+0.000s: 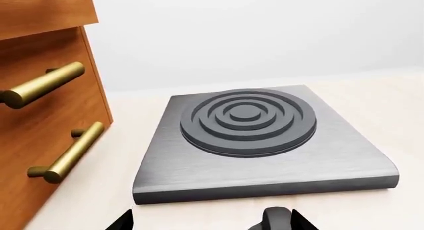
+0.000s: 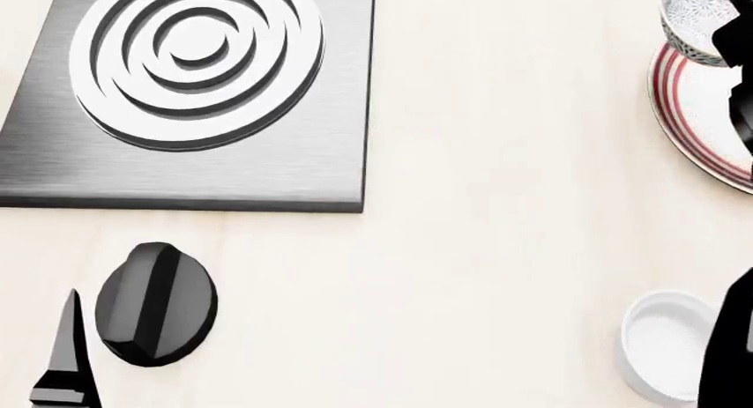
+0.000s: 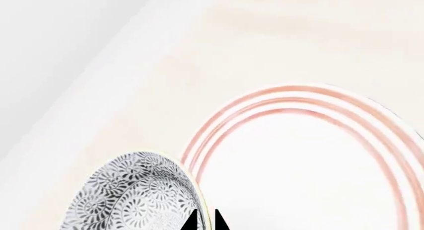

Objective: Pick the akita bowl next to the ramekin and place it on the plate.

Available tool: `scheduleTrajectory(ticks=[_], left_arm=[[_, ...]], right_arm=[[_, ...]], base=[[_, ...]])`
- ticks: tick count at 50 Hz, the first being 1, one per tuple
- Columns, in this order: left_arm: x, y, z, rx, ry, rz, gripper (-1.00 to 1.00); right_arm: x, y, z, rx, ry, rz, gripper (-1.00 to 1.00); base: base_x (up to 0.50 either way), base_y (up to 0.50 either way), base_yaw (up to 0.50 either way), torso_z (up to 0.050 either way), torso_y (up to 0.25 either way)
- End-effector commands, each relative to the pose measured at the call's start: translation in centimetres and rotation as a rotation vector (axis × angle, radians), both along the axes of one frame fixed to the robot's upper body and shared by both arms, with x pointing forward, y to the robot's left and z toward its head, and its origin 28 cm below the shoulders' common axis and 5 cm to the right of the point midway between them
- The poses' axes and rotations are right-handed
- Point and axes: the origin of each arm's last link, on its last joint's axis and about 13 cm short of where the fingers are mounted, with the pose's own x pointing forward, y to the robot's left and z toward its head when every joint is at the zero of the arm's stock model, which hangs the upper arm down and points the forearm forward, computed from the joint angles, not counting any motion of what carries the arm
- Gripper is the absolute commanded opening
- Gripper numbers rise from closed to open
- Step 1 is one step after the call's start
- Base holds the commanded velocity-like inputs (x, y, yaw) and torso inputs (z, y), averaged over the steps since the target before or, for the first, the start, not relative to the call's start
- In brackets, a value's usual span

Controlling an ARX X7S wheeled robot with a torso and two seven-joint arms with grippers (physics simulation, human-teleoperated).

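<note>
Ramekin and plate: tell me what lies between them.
Head view: only bare counter between the ramekin and the plate.

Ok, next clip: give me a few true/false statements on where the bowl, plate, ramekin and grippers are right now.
1. The bowl is pinched at its rim by the right gripper. True.
2. The bowl sits flat in the middle of the plate. False: it hangs over the plate's edge, not set down.
3. The ramekin is stacked on the plate. False: it stands on the counter, apart from the plate.
4. The left gripper holds nothing and faces the burner. True.
</note>
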Motion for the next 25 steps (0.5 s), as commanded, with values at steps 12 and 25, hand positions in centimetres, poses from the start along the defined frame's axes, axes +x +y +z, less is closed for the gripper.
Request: scheduleTrajectory(ticks=[12, 25], left_arm=[[0.01, -0.04, -0.09, 0.003, 0.001, -0.001, 1.00], [0.03, -0.05, -0.13, 0.000, 0.005, 0.000, 1.00]], right_arm=[[-0.38, -1.42, 0.59, -0.011, 0.003, -0.073, -1.00], [-0.25, -1.03, 0.22, 0.007, 0.050, -0.092, -1.00]], base=[[0.00, 0.00, 0.00, 0.000, 0.001], [0.00, 0.00, 0.00, 0.000, 0.000]])
